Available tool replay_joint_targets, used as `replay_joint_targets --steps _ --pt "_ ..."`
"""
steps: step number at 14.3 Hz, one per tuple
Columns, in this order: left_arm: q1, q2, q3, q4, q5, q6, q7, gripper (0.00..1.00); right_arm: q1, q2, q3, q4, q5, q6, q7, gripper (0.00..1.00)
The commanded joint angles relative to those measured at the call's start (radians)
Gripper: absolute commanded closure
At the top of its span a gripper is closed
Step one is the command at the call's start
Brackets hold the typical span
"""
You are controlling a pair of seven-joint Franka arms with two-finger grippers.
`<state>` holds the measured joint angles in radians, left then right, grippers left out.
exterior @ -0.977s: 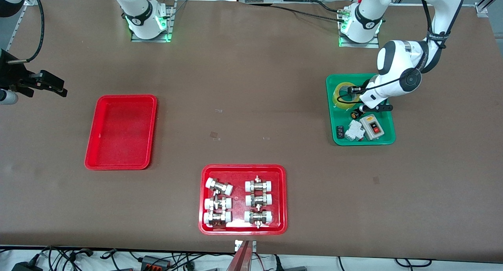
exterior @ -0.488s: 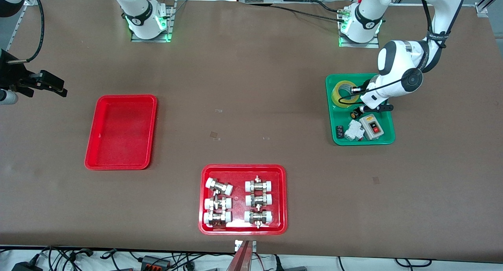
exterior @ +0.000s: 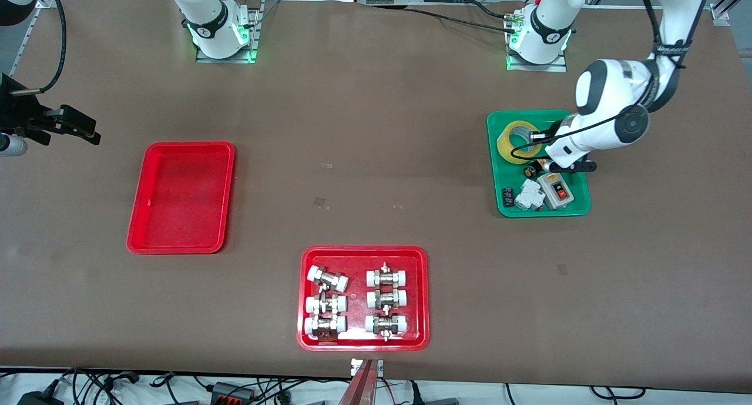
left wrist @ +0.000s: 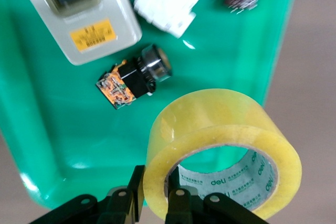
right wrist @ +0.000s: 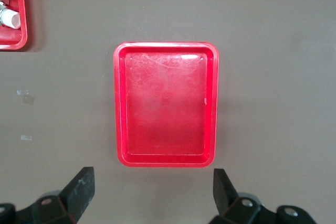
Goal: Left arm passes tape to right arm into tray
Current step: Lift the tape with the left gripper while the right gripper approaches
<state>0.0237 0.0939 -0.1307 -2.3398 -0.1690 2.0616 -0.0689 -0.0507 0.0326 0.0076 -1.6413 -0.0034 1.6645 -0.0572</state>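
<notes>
The yellow tape roll (exterior: pixel 517 140) is in my left gripper (exterior: pixel 533 147), over the end of the green tray (exterior: pixel 581 210) farthest from the front camera. In the left wrist view the gripper (left wrist: pixel 156 190) is shut on the roll's wall (left wrist: pixel 220 124), one finger inside the hole and one outside, and the roll hangs tilted above the tray floor (left wrist: pixel 52 129). The empty red tray (exterior: pixel 182 196) lies toward the right arm's end. My right gripper (exterior: pixel 79 129) is open and empty beside it, and the right wrist view shows the gripper (right wrist: pixel 152 182) and that tray (right wrist: pixel 165 103).
The green tray also holds a grey switch box (exterior: pixel 557 190), white and black electrical parts (exterior: pixel 529 194) and a small black-and-orange button part (left wrist: pixel 134 77). A second red tray (exterior: pixel 364 251) with several white-capped metal fittings lies near the front edge of the table.
My left gripper has risen and shifted slightly toward the left arm's end with the tape, which now sits tilted and off the tray floor. The right arm has not moved.
</notes>
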Motion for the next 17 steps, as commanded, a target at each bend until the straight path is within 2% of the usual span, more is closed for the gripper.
replay_joint_targets --steps 1,3,4,7,9,13,15,17 --pt "-0.011 -0.040 -0.012 0.165 -0.023 -0.203 0.020 0.98 -0.008 -0.011 0.009 -0.006 0.002 -0.014 -0.015 0.00" --pt "-0.036 -0.028 -0.073 0.307 -0.067 -0.329 -0.006 0.98 -0.008 -0.008 0.009 -0.006 0.017 -0.051 -0.012 0.00" --pt "-0.039 -0.026 -0.095 0.348 -0.099 -0.362 -0.034 0.98 -0.008 0.003 0.008 -0.002 0.061 -0.055 -0.010 0.00" --pt "-0.042 -0.023 -0.173 0.424 -0.251 -0.376 -0.052 0.98 -0.011 0.026 0.006 0.012 0.137 -0.063 -0.013 0.00" --pt "-0.045 -0.010 -0.239 0.483 -0.381 -0.373 -0.100 0.98 -0.008 0.036 0.006 0.014 0.157 -0.063 -0.015 0.00" --pt "-0.047 0.085 -0.378 0.655 -0.530 -0.327 -0.285 0.98 0.081 0.085 0.005 0.023 0.141 -0.107 -0.003 0.00" --pt "-0.048 0.118 -0.450 0.682 -0.538 -0.209 -0.376 0.98 0.078 0.136 0.008 0.031 0.160 -0.120 -0.026 0.00" --pt "-0.047 0.133 -0.475 0.685 -0.556 -0.175 -0.385 0.98 0.106 0.135 0.009 0.038 0.195 -0.126 -0.033 0.00"
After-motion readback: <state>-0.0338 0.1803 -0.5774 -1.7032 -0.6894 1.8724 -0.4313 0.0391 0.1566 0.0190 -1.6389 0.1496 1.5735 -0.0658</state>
